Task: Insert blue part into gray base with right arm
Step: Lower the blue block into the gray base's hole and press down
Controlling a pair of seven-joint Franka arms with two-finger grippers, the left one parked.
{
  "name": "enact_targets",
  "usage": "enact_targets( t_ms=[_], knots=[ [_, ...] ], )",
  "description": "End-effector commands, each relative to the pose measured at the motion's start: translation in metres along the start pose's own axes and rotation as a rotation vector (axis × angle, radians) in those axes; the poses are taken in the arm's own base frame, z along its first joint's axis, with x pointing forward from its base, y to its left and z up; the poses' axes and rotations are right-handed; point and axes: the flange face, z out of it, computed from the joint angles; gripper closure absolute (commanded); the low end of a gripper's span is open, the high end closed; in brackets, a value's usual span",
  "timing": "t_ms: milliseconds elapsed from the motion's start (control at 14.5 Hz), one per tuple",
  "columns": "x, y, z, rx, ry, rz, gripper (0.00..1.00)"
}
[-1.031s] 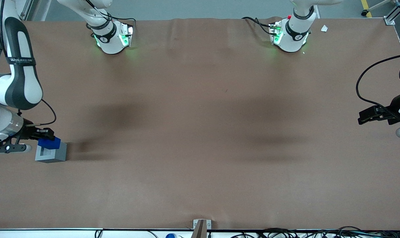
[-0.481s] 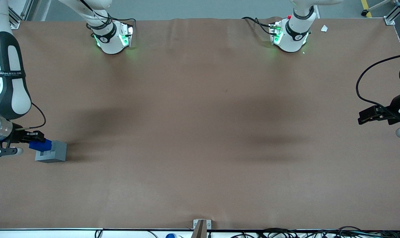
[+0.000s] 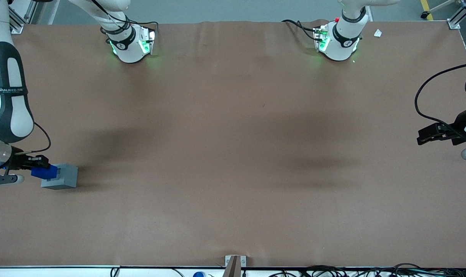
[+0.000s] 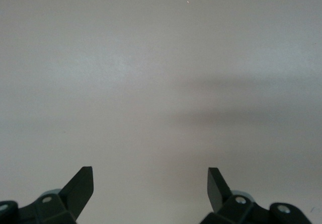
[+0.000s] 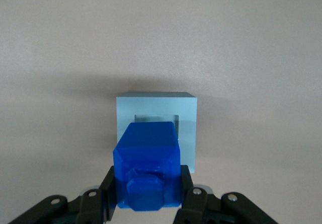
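While the gripper stays clamped on the blue part, the base's recess lies at twelve o'clock, slightly offset from the part's long axis.

A brown covering is lying over the whole bench, faintly creased near the arm mounts. The gray base is sitting directly on it at the working arm's end. The gripper is hanging just beside the base, its fingers clamping the blue part above it.
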Motion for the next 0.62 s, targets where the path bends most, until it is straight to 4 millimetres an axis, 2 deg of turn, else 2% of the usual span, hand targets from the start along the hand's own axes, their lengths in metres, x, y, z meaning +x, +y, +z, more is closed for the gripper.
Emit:
enact_targets(
  t_ms=[0, 550],
  knots=[
    [0.0057, 0.0062, 0.0054, 0.014, -0.002, 0.011, 1.00],
    [0.0044, 0.0066, 0.0138, 0.018, -0.017, 0.033, 1.00]
  ],
)
